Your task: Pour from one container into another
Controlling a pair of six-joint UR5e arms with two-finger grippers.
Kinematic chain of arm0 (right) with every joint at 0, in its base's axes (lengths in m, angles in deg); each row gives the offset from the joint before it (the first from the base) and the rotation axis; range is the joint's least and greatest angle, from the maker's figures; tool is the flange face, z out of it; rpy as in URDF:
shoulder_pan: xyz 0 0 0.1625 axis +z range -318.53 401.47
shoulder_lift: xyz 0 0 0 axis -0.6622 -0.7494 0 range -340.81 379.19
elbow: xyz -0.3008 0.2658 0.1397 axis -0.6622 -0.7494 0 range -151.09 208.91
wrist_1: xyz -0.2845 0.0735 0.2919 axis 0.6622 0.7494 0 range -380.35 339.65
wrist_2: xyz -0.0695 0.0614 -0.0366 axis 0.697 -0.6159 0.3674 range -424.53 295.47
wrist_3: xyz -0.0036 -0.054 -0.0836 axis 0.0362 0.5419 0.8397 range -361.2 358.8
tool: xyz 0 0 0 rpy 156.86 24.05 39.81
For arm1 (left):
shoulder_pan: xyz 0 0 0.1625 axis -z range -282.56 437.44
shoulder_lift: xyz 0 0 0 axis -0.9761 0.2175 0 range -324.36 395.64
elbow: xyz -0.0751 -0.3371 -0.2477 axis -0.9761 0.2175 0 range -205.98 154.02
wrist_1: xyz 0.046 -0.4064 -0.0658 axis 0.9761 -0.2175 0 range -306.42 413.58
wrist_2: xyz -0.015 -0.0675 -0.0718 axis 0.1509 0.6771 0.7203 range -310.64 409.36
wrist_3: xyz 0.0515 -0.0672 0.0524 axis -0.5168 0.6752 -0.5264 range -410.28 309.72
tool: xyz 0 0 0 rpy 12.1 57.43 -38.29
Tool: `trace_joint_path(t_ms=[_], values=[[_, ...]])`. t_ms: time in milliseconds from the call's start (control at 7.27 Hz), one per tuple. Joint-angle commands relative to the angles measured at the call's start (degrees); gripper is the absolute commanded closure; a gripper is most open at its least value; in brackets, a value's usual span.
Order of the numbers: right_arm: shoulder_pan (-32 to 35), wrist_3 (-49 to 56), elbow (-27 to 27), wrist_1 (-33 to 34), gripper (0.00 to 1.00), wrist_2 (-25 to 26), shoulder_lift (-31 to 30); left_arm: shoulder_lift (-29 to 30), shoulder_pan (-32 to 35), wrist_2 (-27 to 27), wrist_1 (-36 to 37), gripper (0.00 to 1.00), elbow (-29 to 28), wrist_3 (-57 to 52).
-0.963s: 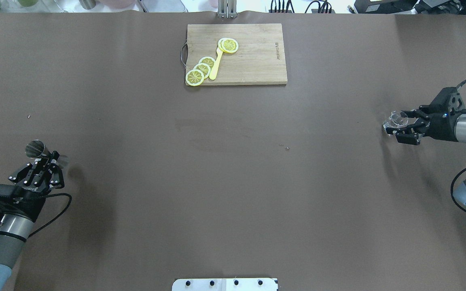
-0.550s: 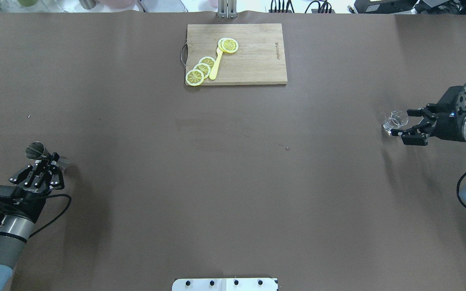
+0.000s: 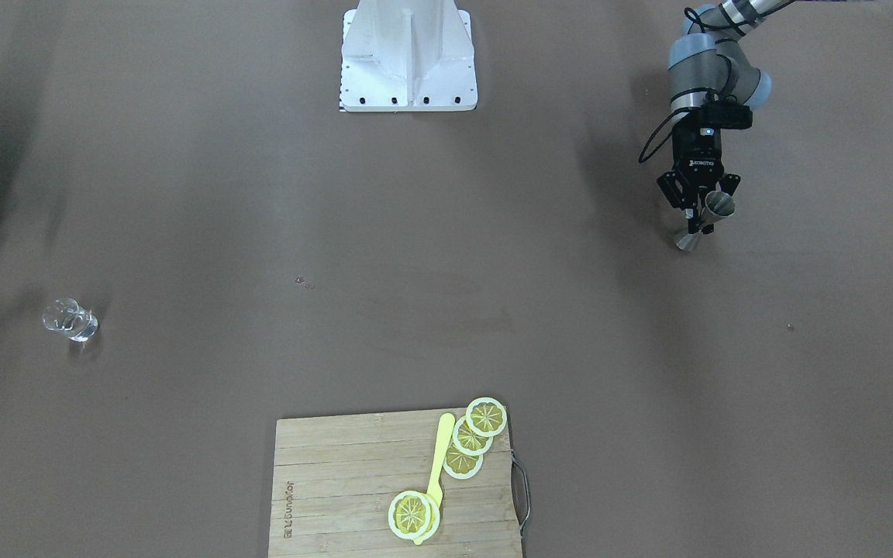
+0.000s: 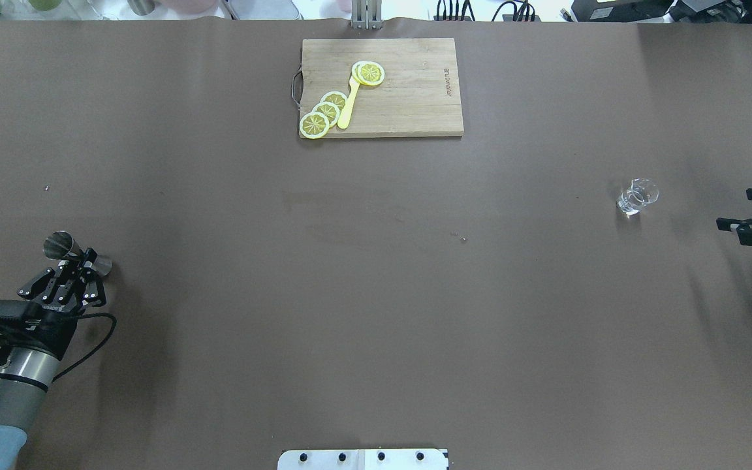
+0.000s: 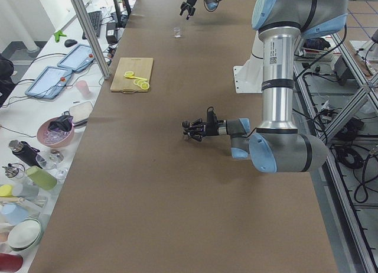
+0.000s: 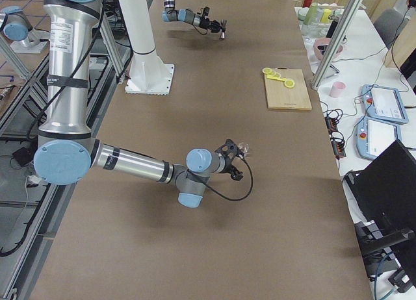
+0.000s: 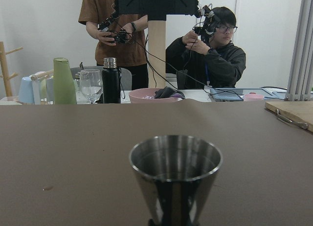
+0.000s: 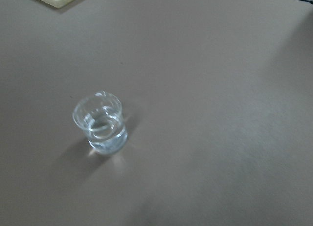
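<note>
A steel jigger (image 4: 57, 244) stands upright near the table's left end, and my left gripper (image 4: 82, 258) is shut on its narrow waist. In the left wrist view the jigger (image 7: 175, 172) fills the lower middle and the fingers are hidden. From the front the jigger (image 3: 716, 206) shows at the upper right. A small clear glass (image 4: 637, 194) holding a little liquid stands alone on the right, also seen as the glass (image 8: 100, 122) in the right wrist view. My right gripper (image 4: 736, 209) is open and empty at the right edge, well clear of the glass.
A wooden cutting board (image 4: 408, 91) at the far middle carries lemon slices (image 4: 325, 112) and a yellow utensil (image 4: 348, 109). The robot's white base plate (image 4: 363, 459) sits at the near edge. Operators and bottles stand beyond the table's far edge.
My right gripper, earlier around the glass, has pulled back to the right edge, leaving the glass standing. The left gripper and jigger have hardly moved.
</note>
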Motion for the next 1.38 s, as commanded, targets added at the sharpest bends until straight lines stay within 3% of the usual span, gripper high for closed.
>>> trace_joint_path(t_ms=[0,275,413,550,1101,1239], values=[[5.0,0.2,-0.5,0.5,0.0,-1.8,-5.5,0.0,-0.1,0.2,0.1,1.0,0.0,0.3],[15.9,0.2,0.3,12.5,0.0,-13.2,-5.4,-0.2,-0.1,0.2,0.5,1.0,-0.1,1.8],[18.7,0.2,0.3,16.8,0.0,-15.9,-4.9,-0.2,-0.1,0.2,0.7,1.0,-0.1,2.0],[20.0,0.1,0.5,20.7,0.0,-16.7,-4.9,-0.3,-0.1,0.2,0.7,1.0,-0.2,2.2],[16.5,1.1,13.6,53.8,0.0,-17.1,-5.0,-0.2,0.0,0.2,1.9,1.0,-0.4,2.8],[16.6,8.1,15.6,60.5,0.0,-17.2,-5.2,-0.2,0.0,0.2,1.9,0.97,-0.3,2.8]])
